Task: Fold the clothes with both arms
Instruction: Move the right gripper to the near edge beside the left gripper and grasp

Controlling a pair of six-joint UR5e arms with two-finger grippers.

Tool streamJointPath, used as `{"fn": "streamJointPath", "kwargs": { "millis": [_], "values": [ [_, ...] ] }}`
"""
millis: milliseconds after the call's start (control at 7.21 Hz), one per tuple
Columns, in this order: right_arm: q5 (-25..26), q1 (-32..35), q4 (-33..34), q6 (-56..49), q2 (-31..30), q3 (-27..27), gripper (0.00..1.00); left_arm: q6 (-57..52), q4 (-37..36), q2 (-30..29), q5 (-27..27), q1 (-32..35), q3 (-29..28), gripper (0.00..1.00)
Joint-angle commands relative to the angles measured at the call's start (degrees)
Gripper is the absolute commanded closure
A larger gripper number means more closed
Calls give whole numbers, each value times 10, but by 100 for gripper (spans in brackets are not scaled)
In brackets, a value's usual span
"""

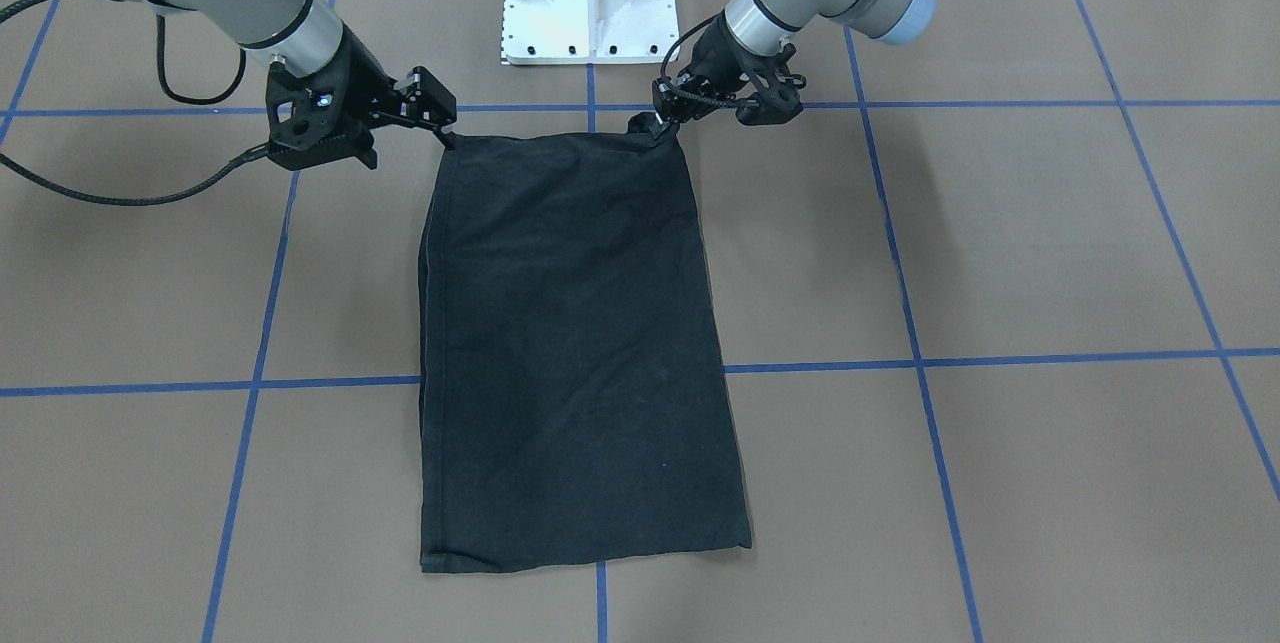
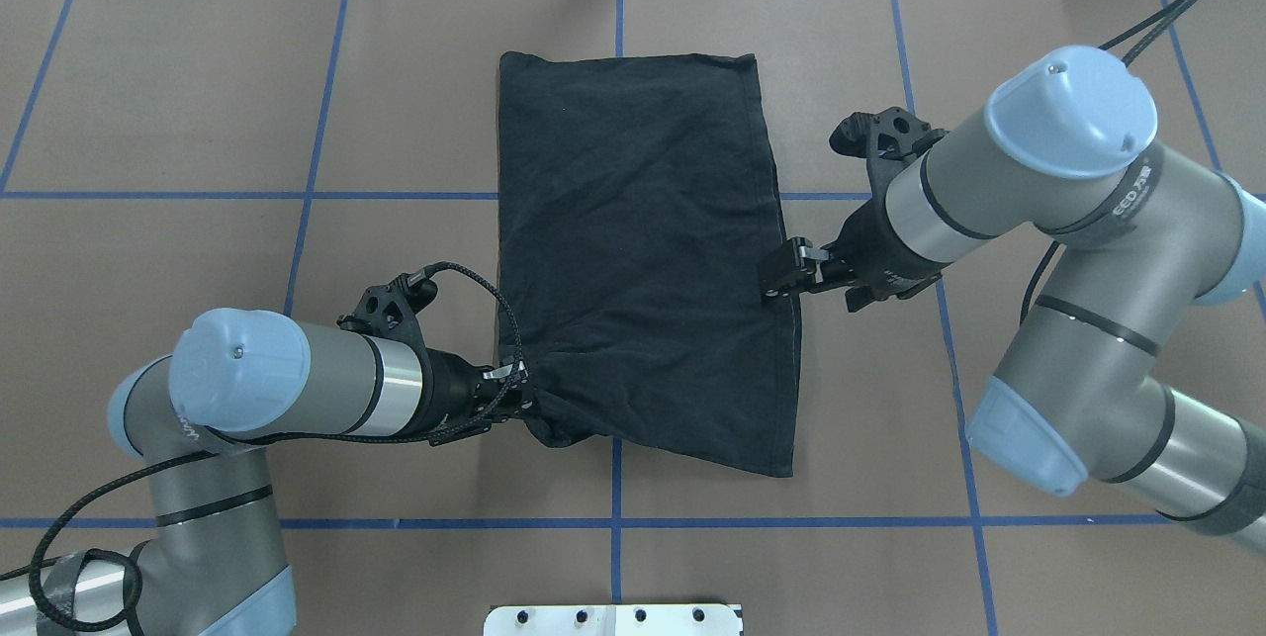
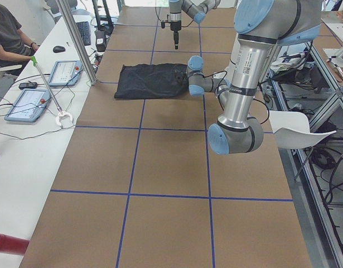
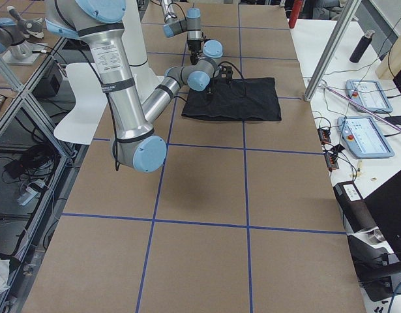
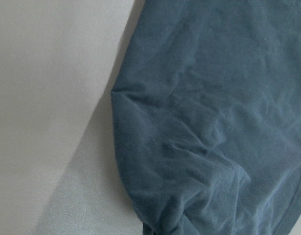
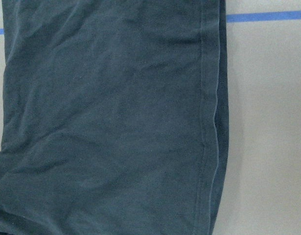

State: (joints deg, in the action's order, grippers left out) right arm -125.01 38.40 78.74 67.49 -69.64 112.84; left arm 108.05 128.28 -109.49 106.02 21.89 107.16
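Pinching a corner of the black T-shirt (image 1: 580, 343), which is spread on the worktop (image 1: 1000, 243).
The left tool (image 2: 518, 395) is closed on one shirt corner, with fabric bunched and creased right at its tips. The rest of the shirt lies flat as a long rectangle stretching away from it. The right tool (image 2: 777, 278) is at the shirt's opposite long edge, across from the left tool. I can't tell how wide its gap is, but it has no cloth.
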Motion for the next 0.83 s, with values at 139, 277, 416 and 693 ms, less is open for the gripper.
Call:
{"fn": "streamJointPath", "kwargs": {
  "millis": [139, 277, 416, 693],
  "values": [
    [93, -102, -159, 201, 2, -75, 1, 0, -29, 0, 4, 1, 20, 100],
    [92, -104, -153, 214, 1, -75, 1, 0, -29, 0, 3, 1, 19, 100],
    [91, -104, -152, 228, -6, -77, 1, 0, -29, 0, 3, 1, 18, 100],
    [90, -102, -151, 228, -22, -79, 1, 0, -29, 0, 2, -1, 17, 100]
  ]
}}
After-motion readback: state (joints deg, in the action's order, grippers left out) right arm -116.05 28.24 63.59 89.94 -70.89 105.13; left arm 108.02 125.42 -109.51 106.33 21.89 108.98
